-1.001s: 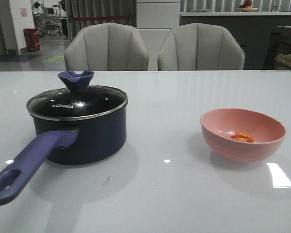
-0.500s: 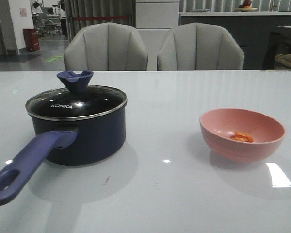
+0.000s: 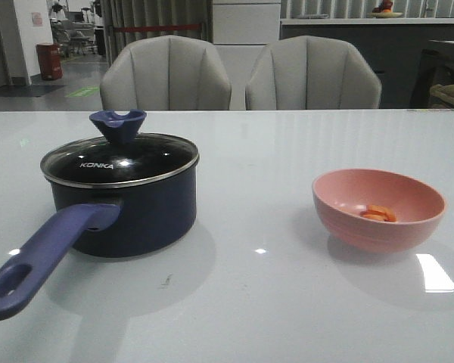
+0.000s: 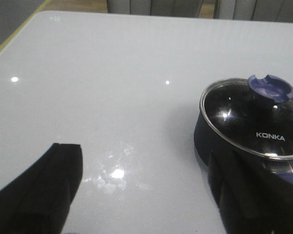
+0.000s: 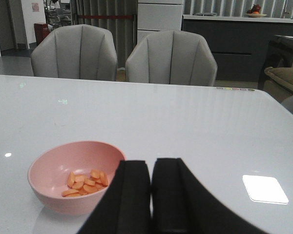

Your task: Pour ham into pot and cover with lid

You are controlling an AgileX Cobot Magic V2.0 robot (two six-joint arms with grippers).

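A glossy white table point(image 3: 272, 302) fills the front view, seen from the robot's side. On its left half sits the pot point(image 3: 125, 208), a dark navy saucepan whose long purple-blue handle point(image 3: 41, 257), with a hole at its end, points toward the near left corner. The lid point(image 3: 121, 159) rests flat on the pot's rim: clear glass in a metal ring, a blue notched knob point(image 3: 118, 125) at its centre, and the white word "KONKA" printed near the front edge. This is the only writing that can be read.

Well apart from the pot, on the right half of the table, stands a pink bowl point(image 3: 378, 208). The ham point(image 3: 378, 214), a small heap of thin orange slices, lies at the bottom of it. Nothing lies on the table between the pot and the bowl.

Beyond the far edge of the table, two grey upholstered chairs point(image 3: 242, 76) stand side by side, with a dark counter and a dim room behind them.

In the left wrist view, the left gripper point(image 4: 146, 190) hangs with its black fingers spread wide apart and nothing between them; the pot and lid sit just beyond one finger. In the right wrist view, the right gripper point(image 5: 151, 195) has its two black fingers pressed together, holding nothing, with the bowl of ham close beside them.
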